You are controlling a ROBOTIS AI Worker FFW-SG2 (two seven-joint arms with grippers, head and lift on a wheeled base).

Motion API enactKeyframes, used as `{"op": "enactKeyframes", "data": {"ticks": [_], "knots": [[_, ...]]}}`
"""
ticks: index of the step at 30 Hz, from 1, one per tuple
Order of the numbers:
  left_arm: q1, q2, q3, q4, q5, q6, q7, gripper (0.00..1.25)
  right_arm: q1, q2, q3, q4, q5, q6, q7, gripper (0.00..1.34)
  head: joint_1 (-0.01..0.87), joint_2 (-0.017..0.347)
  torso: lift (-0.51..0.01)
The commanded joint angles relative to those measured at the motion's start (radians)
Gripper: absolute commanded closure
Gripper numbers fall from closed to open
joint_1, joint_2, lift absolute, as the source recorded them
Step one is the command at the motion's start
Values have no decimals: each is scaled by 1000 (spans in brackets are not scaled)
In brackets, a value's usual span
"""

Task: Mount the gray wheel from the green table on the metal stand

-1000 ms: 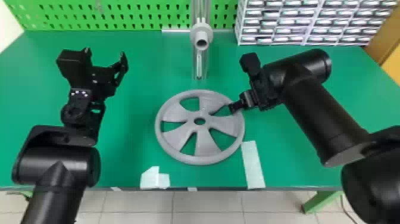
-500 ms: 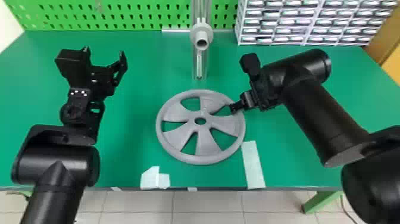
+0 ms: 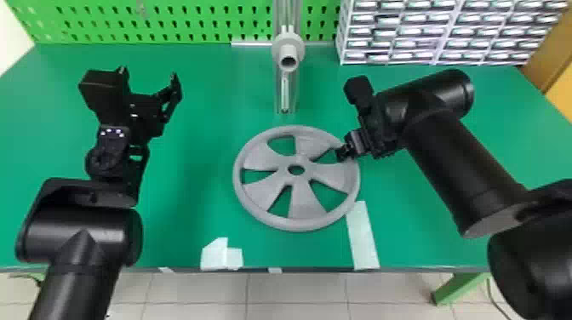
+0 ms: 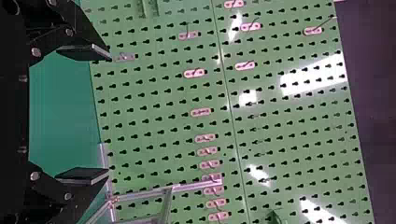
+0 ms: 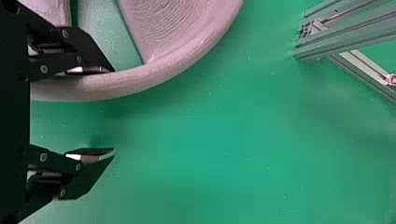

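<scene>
We've got the green tbl w/ a green pegboard along its far side & a drawer rack at far right. Our R arm comes in from the right, L arm from near left. The metal stand is upright at far ctr, its gray hub facing us, bare. Our gray wheel lies flat on the tbl approx. mid, on the near side of the stand & apart from it. R gripper is at the wheel's far-right rim, fingers apart: one over a gap btwn spokes, the other outside, rim btwn them, no clamp; can't tell if either touches. L gripper is above the tbl's left part, well apart from the wheel, fingers wide, nothing btwn. Smallest: a tape strip just beside the wheel's near-right rim & tape bits at the near edge, left of it.
</scene>
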Motion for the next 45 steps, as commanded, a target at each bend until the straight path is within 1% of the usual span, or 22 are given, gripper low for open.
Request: {"op": "enactKeyframes", "data": {"ticks": [1, 4, 7, 9, 13, 16, 19, 23, 28, 31, 34, 41, 45], "knots": [[1, 0, 0, 0, -1, 0, 0, 372, -2, 0, 4, -3, 6, 5, 0, 791, 867, 52, -100], [1, 0, -1, 0, -3, 0, 0, 372, -3, 0, 9, -8, 16, 8, 0, 888, 867, 52, -100], [1, 0, -1, 0, -5, 0, 0, 372, -3, 2, 12, -11, 21, 8, -1, 915, 867, 52, -100], [1, 0, -1, 0, -6, 0, 0, 372, -3, 2, 15, -12, 24, 8, -1, 970, 867, 52, -100], [1, 0, 0, 0, -6, 2, 0, 372, -3, 3, 24, -17, 30, 6, -1, 989, 867, 52, -100], [1, 0, -1, 0, -8, 2, 0, 372, -5, 3, 36, -20, 35, 5, -1, 1064, 867, 52, -100], [1, -1, 0, 0, -8, 3, 0, 372, -5, 5, 45, -29, 47, 6, -1, 1069, 867, 52, -100], [1, 0, -3, 0, -11, 6, 0, 372, -5, 5, 47, -32, 50, 5, -1, 1136, 867, 52, -100], [2, 0, 0, 0, -11, 6, 0, 372, -2, 3, 41, -35, 50, -1, -1, 1138, 867, 52, -100], [2, 0, 0, 0, -11, 8, 0, 372, 1, 3, 35, -38, 30, 0, -1, 1141, 867, 52, -100], [2, 0, 0, 0, -11, 8, 0, 372, 17, 0, 29, -71, 9, 14, -1, 1141, 867, 52, -100], [5, 0, 5, -1, -11, 8, 0, 372, 61, 0, 32, -187, -7, 68, -1, 1150, 867, 52, -100], [5, -1, 6, -3, -9, 8, 0, 372, 76, 2, 32, -224, -13, 86, -1, 1151, 867, 52, -100]]}}
